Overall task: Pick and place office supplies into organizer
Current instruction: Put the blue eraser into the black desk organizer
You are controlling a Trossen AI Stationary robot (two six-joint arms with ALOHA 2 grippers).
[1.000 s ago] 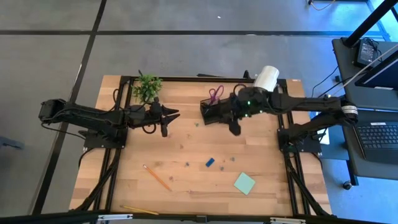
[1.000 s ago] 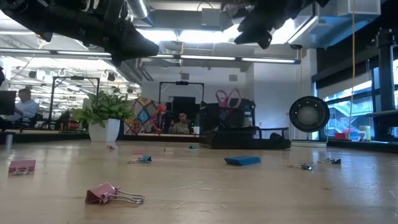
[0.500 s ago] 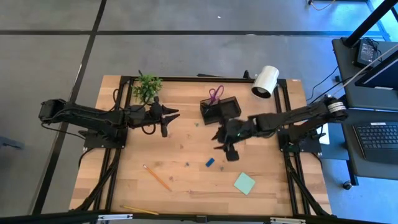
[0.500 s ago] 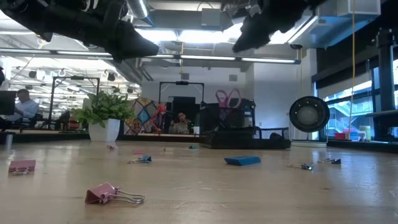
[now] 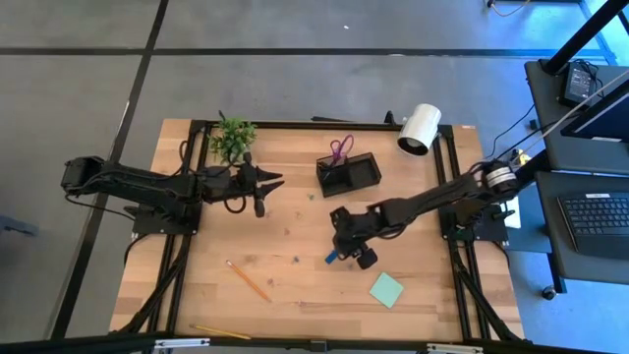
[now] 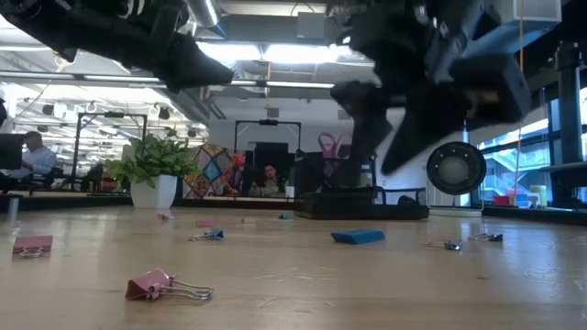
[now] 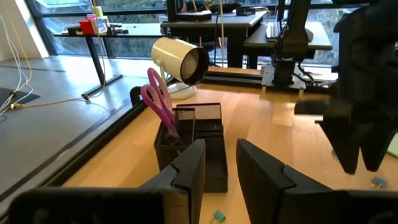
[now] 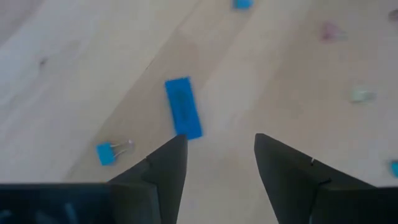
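Now the right gripper (image 5: 341, 251) hangs over the middle of the table in the high view, just above the small blue block (image 5: 331, 258), which lies flat on the wood and is not held. In the right wrist view the two dark fingers (image 8: 168, 168) stand well apart with bare wood between them, and the blue block (image 8: 183, 115) lies just beyond their tips, nearer the one on the picture's left. A small blue binder clip (image 8: 107, 153) lies near it. In the low view the block (image 6: 358, 236) rests on the table at center frame, with the dark right arm blurred above it.

The left gripper (image 5: 275, 180) waits in the upper left part of the table in the high view, near the green plant (image 5: 232, 138). In the left wrist view its fingers (image 7: 189, 171) stand a little apart with nothing between them.

The black organizer (image 5: 349, 174) sits in the upper middle of the table, with the purple-handled scissors (image 5: 339, 149) standing in its taller part; the left wrist view shows the scissors (image 7: 158, 106) upright in it. A white cylinder (image 5: 420, 128) lies toward the upper right. An orange pencil (image 5: 248, 280) lies at the lower left, a yellow pencil (image 5: 219, 332) at the bottom edge, and the green sticky-note pad (image 5: 386, 289) at the lower right. A pink binder clip (image 6: 167, 286) lies at the lower left of the low view.
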